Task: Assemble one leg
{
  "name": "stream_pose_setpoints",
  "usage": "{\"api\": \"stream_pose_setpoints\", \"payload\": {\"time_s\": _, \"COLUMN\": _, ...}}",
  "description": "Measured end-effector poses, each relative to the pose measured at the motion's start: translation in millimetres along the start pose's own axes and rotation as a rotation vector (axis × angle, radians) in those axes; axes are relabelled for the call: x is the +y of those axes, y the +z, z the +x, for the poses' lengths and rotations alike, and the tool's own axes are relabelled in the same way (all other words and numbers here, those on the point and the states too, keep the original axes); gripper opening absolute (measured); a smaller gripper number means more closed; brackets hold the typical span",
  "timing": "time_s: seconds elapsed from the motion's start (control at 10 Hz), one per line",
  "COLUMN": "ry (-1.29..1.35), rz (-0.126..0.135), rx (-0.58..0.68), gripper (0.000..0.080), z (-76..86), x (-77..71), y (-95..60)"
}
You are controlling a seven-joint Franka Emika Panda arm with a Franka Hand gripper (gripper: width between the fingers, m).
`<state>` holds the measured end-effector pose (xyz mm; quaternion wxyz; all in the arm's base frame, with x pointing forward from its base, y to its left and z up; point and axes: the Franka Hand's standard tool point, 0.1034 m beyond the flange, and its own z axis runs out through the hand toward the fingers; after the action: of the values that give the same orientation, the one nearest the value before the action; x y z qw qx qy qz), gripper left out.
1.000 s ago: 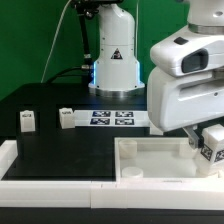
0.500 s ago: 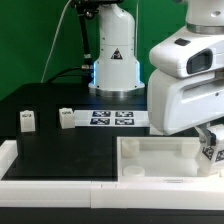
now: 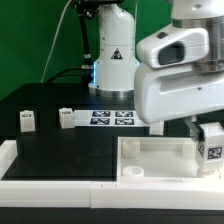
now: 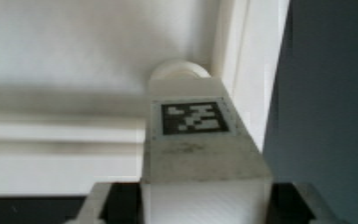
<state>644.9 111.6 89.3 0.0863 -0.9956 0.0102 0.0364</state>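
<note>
My gripper (image 3: 207, 135) is shut on a white leg (image 3: 211, 143) with a black-and-white marker on its face. It holds the leg just above the near right corner of the large white tray-like panel (image 3: 160, 155). In the wrist view the leg (image 4: 197, 140) fills the middle between my fingers (image 4: 114, 203), its squared tip over the panel's corner (image 4: 87, 100). Two more legs stand on the black table at the exterior view's left, one (image 3: 27, 121) farther left and one (image 3: 66, 118) nearer the middle.
The marker board (image 3: 112, 119) lies on the table behind the panel. A white rail (image 3: 50, 170) runs along the table's front edge. The robot base (image 3: 113, 60) stands at the back before a green wall.
The arm has swung toward the exterior view's left and the wrist has turned. The held leg stays over the panel's right corner, slightly higher than half a second ago.
</note>
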Motion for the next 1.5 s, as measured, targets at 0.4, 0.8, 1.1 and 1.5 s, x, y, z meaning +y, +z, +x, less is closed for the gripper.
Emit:
{"api": "stream_pose_setpoints", "payload": {"time_s": 0.4, "ry": 0.516, "rz": 0.002, "rx": 0.026, "gripper": 0.0294, "z": 1.3, "x": 3.1, "y": -0.1}}
{"api": "stream_pose_setpoints", "payload": {"time_s": 0.8, "ry": 1.077, "rz": -0.002, "rx": 0.034, "gripper": 0.0294, "z": 0.9, "x": 0.4, "y": 0.2}}
{"api": "stream_pose_setpoints", "payload": {"time_s": 1.1, "ry": 1.288, "rz": 0.004, "rx": 0.030, "gripper": 0.0294, "z": 0.8, "x": 0.8, "y": 0.0}}
{"api": "stream_pose_setpoints", "payload": {"time_s": 1.5, "ry": 1.252, "rz": 0.003, "rx": 0.028, "gripper": 0.0612, "z": -0.6, "x": -3.5, "y": 2.0}}
